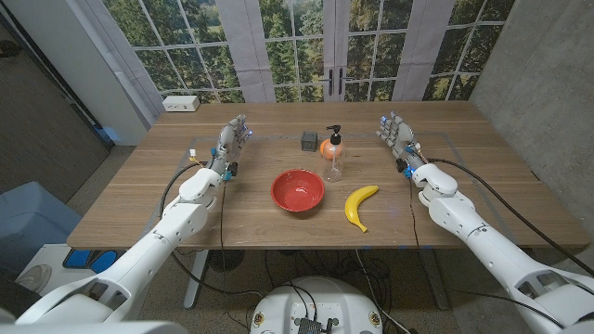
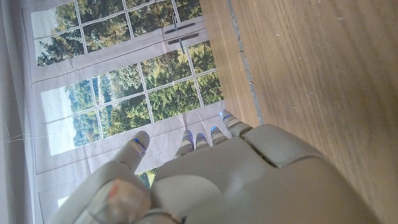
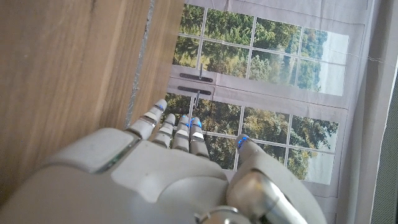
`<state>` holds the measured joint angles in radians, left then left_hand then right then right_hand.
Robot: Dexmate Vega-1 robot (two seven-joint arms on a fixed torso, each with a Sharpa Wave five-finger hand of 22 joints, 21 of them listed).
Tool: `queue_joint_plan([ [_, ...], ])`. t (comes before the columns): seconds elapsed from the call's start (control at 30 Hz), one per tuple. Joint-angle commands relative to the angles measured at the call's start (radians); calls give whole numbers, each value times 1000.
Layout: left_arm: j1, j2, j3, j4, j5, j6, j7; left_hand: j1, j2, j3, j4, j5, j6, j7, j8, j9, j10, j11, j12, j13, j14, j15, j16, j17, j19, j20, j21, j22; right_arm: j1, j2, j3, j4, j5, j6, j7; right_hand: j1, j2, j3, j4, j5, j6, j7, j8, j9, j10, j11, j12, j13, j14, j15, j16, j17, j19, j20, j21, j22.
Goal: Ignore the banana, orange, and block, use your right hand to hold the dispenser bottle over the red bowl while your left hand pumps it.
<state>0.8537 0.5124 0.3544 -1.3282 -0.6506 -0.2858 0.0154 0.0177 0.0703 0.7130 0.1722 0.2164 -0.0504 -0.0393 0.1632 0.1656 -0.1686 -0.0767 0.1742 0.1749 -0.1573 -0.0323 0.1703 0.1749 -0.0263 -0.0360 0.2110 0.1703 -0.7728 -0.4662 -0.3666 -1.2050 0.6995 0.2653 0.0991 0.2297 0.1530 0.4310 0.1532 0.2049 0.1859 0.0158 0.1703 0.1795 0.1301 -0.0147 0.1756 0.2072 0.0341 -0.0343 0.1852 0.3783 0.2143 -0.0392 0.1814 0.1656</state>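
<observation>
Left hand (image 1: pixel 232 135) near counter's (image 1: pixel 139 199) left edge, right hand (image 1: pixel 397 134) near right edge, both empty, fingers extended. Dispenser bottle (image 1: pixel 333 155) upright mid-counter between them, just before orange (image 1: pixel 328 147); red bowl (image 1: pixel 297 190) nearer front edge, banana (image 1: pixel 359 205) beside it.

We see a red bowl (image 1: pixel 298 190) near the middle of the surface (image 1: pixel 139 199), with a banana (image 1: pixel 360 205) just to its right. Behind the bowl stands the bottle (image 1: pixel 333 155), an orange (image 1: pixel 327 147) close behind it and a block (image 1: pixel 309 141) beside that. Our left hand (image 1: pixel 232 136) and right hand (image 1: pixel 396 133) hold nothing, fingers extended, well apart on either side.
</observation>
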Motion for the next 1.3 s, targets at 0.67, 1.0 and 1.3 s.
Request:
queue_joint_plan([
  [0.67, 9, -1, -7, -14, 22, -2, 45, -1, 101, 1, -4, 3, -7, -2, 12, 5, -23, -6, 12, 3, -6, -70, 10, 3, -4, -95, 0, 2, 7, 16, -4, 81, -41, 72, -15, 8, 3, 4, -33, 3, 42, 29, 23, 2, 45, 15, 24, -2, 45, -19, 20, -18, 17, -33, 12, 4],
  [1.0, 11, 3, -5, -18, 19, 1, 37, 2, 99, 1, -9, 4, -5, -3, 14, 5, -20, -5, 15, 3, -4, -69, 10, 2, 0, -92, -1, 2, -41, -3, -2, 9, -70, 77, -85, 14, -5, 1, -57, -2, 52, 47, 26, 3, 60, 19, 29, -3, 62, 8, 28, -26, 27, -12, 15, 4],
  [1.3, 5, 0, -1, -11, 24, -2, 36, 3, 98, 2, -12, 4, -4, -2, 15, 5, -19, -6, 15, 3, -2, -68, 10, 1, 3, -89, -2, 2, -93, -24, 12, -53, -82, 90, -133, 15, -10, -1, -68, -6, 56, 54, 27, 3, 67, 23, 30, -4, 64, 14, 30, -29, 32, -5, 16, 5],
])
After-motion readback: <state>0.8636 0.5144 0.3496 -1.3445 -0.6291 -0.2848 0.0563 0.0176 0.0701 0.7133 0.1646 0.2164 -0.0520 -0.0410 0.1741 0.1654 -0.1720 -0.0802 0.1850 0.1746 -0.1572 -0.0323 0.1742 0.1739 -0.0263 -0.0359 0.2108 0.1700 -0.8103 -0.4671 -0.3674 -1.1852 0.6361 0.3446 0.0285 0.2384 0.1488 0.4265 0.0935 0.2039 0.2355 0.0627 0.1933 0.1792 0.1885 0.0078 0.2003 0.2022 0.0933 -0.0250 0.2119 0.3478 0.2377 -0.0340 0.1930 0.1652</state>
